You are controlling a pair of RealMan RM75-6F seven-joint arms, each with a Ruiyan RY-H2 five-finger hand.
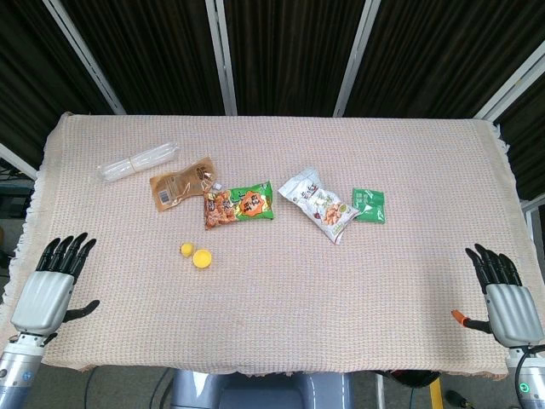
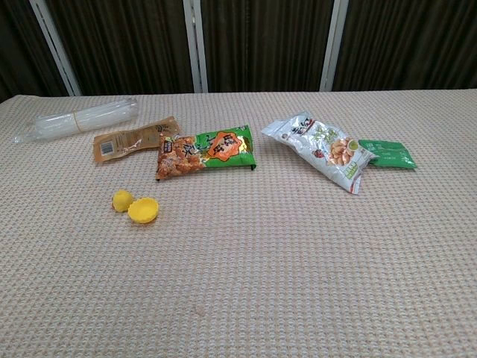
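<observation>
Meanwhile, left hand [image 1: 44, 285] at eight o'clock and right hand [image 1: 504, 294] at four o'clock hover empty, fingers spread, snack packs [image 1: 239, 205] untouched.

Two small yellow pieces [image 1: 197, 255] touching, left of table centre.

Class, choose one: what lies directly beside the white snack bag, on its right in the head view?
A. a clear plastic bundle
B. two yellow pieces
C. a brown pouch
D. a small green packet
D: the small green packet lies against the white snack bag.
</observation>
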